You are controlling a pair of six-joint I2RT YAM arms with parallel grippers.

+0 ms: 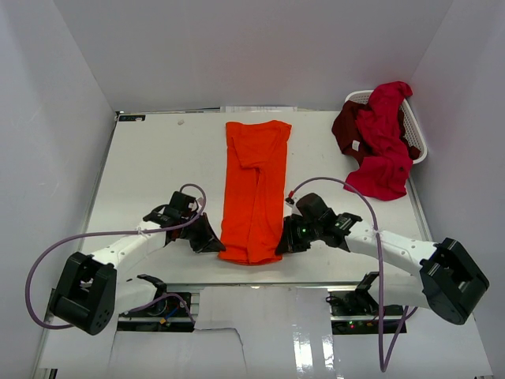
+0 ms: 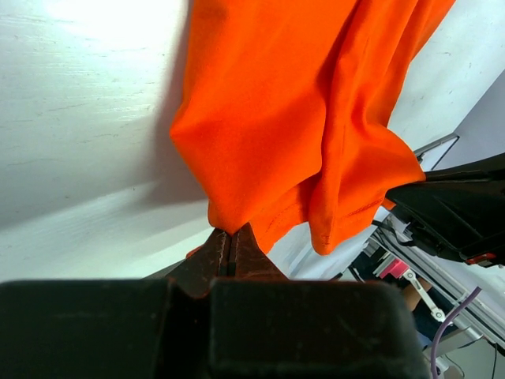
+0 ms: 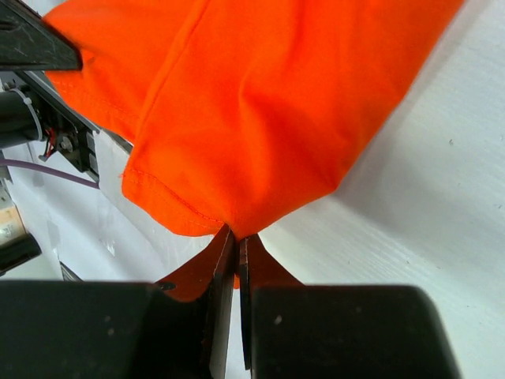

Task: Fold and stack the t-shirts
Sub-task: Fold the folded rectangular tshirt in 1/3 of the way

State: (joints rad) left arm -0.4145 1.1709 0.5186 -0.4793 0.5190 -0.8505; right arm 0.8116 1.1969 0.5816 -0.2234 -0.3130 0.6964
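A: Room on the flat white counter (image 1: 150,158)?
B: Walls close in on the left, far and right sides. Bare surface shows on both sides of the bright orange cloth t-shirt (image 1: 254,181), more on the left. Its near hem sits close to the counter's near edge.
A: Shirt state?
B: Folded lengthwise into a long strip, mid-counter, running far to near. Creased down the middle.
A: Others?
B: Far-right corner. The crimson red t-shirt (image 1: 384,142) spills from the white plastic laundry basket (image 1: 357,97) onto the counter. The dark maroon t-shirt (image 1: 345,130) hangs off the basket's left side.
A: Hands?
B: Left hand (image 1: 215,243) is pinched on the orange shirt's near-left corner, right hand (image 1: 282,243) on its near-right corner. Both are clamped tight on fabric.
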